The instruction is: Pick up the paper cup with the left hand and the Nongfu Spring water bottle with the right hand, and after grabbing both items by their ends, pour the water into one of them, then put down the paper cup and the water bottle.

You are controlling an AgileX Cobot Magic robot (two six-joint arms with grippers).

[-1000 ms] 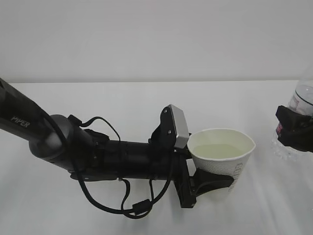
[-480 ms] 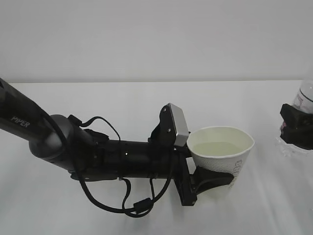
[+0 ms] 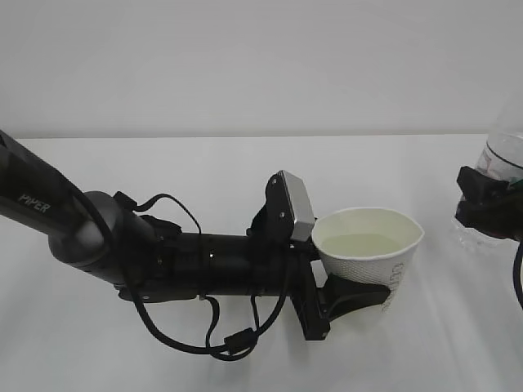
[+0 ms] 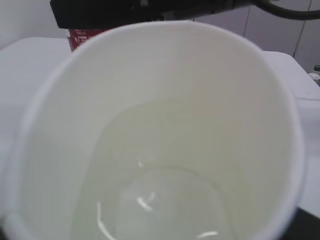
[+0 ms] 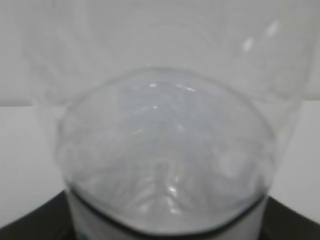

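The paper cup [image 3: 369, 245] is held just above the white table [image 3: 204, 171], right of the middle, partly filled with pale water [image 3: 364, 243]. The left hand [image 3: 347, 298] clasps its lower wall, jaws spread to the cup's width, its arm stretching away leftward. At the right edge, well apart from the cup, the right hand [image 3: 490, 211] grips the Nongfu Spring water bottle [image 3: 507, 155] around its body, jaws about bottle-wide

Bare table [image 3: 441, 327] btwn cup [image 3: 369, 253] & bottle [image 3: 500, 163] (seemingly passable).
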